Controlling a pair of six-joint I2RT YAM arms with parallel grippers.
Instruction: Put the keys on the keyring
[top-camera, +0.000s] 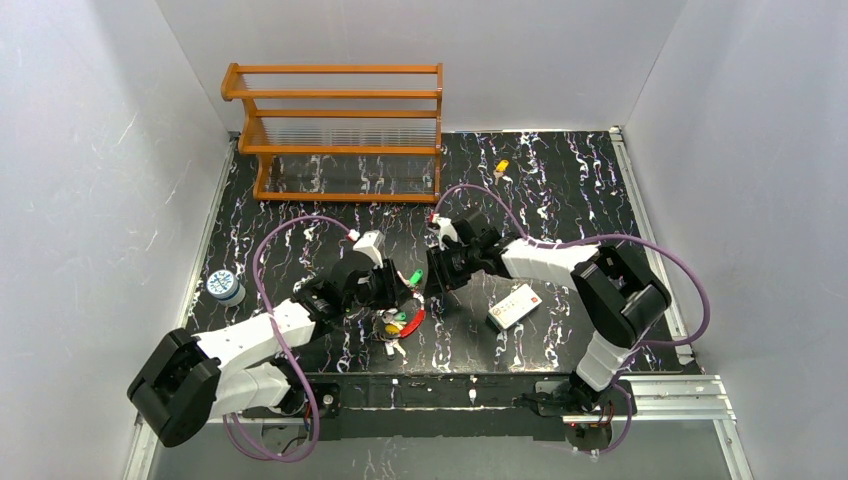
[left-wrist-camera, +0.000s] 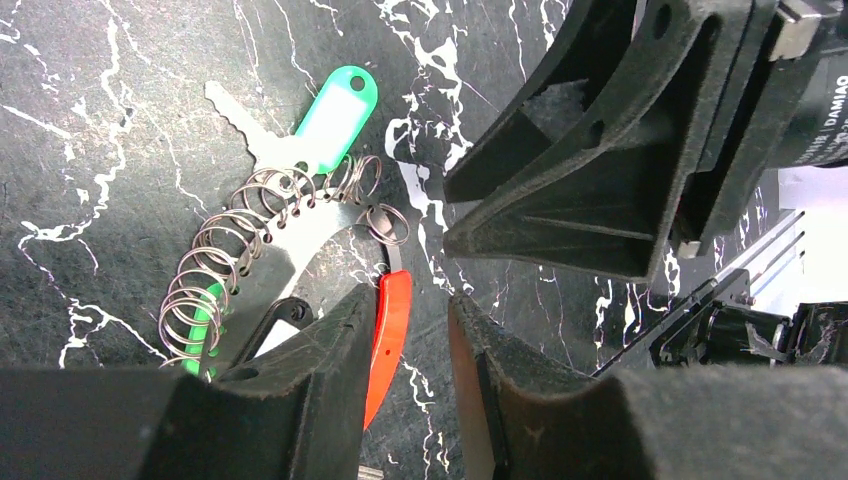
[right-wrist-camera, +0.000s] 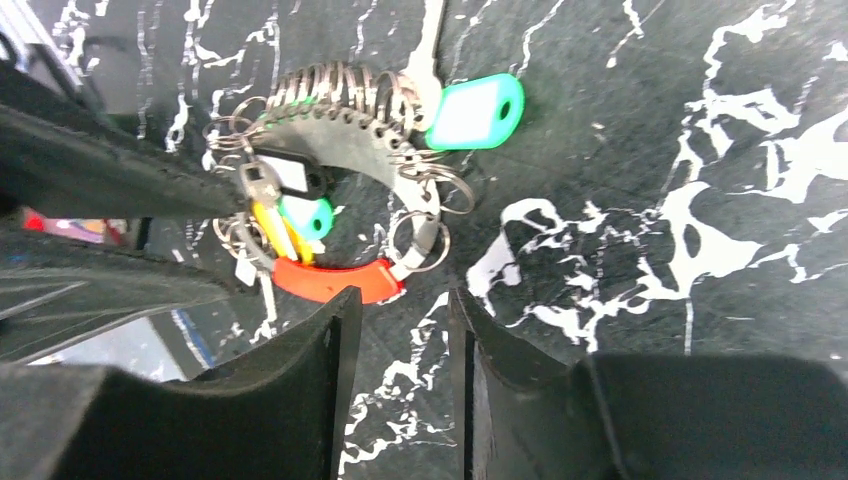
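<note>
- Left gripper (left-wrist-camera: 410, 298), seen from its own wrist: jaws part-open, with the red section (left-wrist-camera: 390, 330) of the keyring (left-wrist-camera: 300, 238) on the table below, seen past one finger (left-wrist-camera: 320, 380). Bare table (top-camera: 600, 200) shows between the red strip and the other finger, so nothing is pinched.
- Right gripper (right-wrist-camera: 395, 330): jaws apart and empty, tips just short of the red section, hovering close over the marbled black table.
- Keyring, a pale arc strung with many wire rings (left-wrist-camera: 215, 275), lies flat at the near centre of the table, between the two grippers. Yellow, teal and black-and-white tags cluster at its left end in the right wrist view.
- Green key (left-wrist-camera: 335, 115) rests on the table at the ring's far end, with its tag against the wire rings; whether it is threaded on cannot be told.
- Yellow key (top-camera: 501, 167) lies alone far back, right of the rack (top-camera: 340, 130) and well apart from the ring.
- Left arm (top-camera: 250, 340) stretches low from the near-left base toward the centre.
- Right arm (top-camera: 545, 260) folds at an elbow on the right, with its forearm reaching left, so the two grippers meet nearly tip to tip.
- White box (top-camera: 515, 305) lies right of the ring; a small tub (top-camera: 225, 288) stands at the table's left edge.
</note>
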